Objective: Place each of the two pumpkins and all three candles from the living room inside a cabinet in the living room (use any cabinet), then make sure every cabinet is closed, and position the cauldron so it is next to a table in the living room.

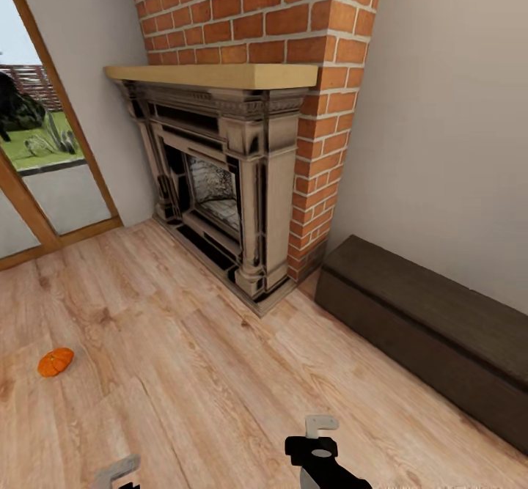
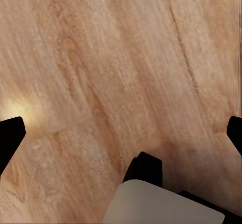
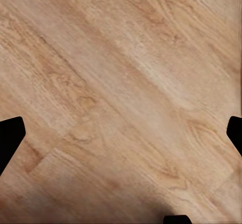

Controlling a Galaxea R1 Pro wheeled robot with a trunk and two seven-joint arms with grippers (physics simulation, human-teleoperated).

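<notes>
One orange pumpkin (image 1: 56, 361) lies on the wooden floor at the left, well ahead and to the left of my left gripper (image 1: 117, 472). A long low dark-brown cabinet (image 1: 433, 328) stands against the right wall beside the brick chimney, with no drawer standing out. My right gripper (image 1: 320, 430) hangs low over the floor, short of the cabinet. In the wrist views the left gripper (image 2: 121, 133) and the right gripper (image 3: 121, 133) have their dark fingertips far apart, with bare floorboards between them. The candles, cauldron and table are out of view.
A stone fireplace (image 1: 227, 196) with a pale wooden mantel (image 1: 220, 75) juts from the brick chimney straight ahead. A glass door with a wooden frame (image 1: 44, 203) is at the left. Open floor (image 1: 183, 372) lies between the pumpkin and the cabinet.
</notes>
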